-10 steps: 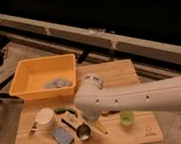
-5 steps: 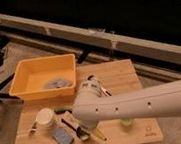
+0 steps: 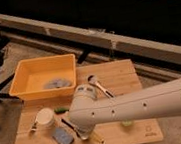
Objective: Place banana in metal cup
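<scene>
A wooden table (image 3: 120, 77) is shown from above, crossed from the right edge by the white arm (image 3: 139, 105) of the robot. At the table's rear left corner a yellow bin (image 3: 19, 81) is seen, with grey items lying in it. A white round container (image 3: 45, 117) stands near the left front, and a blue-grey sponge-like block (image 3: 63, 137) lies just in front of it. A long-handled silver scoop (image 3: 99, 85) rests behind the arm, and a dark green vegetable (image 3: 61, 110) lies beside the white container. The gripper (image 3: 83, 134) is set low at the arm's end, over the front of the table; whether anything is held cannot be told. The metal cup (image 3: 81, 134) appears largely covered by the wrist, only a shiny edge and a dark handle being visible. The banana (image 3: 96, 138) is seen just right of the gripper, its long axis running diagonally toward the front right. The coming move is judged to turn on this short offset: banana to the right, cup directly beneath the gripper.
</scene>
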Robot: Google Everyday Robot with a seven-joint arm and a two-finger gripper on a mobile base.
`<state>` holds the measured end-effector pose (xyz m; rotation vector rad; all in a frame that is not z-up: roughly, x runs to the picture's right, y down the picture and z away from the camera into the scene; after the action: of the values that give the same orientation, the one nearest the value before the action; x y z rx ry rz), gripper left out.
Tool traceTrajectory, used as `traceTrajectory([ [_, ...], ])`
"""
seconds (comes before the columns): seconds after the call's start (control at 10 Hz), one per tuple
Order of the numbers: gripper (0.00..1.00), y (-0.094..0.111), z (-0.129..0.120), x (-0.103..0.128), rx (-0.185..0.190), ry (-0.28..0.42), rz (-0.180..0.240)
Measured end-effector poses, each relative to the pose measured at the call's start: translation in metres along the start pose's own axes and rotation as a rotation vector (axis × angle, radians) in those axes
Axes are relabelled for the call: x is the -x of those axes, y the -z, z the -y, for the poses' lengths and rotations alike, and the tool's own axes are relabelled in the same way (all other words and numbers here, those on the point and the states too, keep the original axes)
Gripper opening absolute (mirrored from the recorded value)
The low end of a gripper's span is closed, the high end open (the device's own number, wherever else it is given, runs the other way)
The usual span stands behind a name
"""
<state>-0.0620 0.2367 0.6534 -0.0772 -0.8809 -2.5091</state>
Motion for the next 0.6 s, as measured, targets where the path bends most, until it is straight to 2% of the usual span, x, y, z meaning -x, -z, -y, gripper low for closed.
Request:
traceTrajectory([
  [0.1, 0.0, -0.001, 0.002, -0.01, -0.001, 0.018, -0.005],
  [0.6, 0.02, -0.011, 0.0, -0.025, 0.014, 0.06, -0.002],
])
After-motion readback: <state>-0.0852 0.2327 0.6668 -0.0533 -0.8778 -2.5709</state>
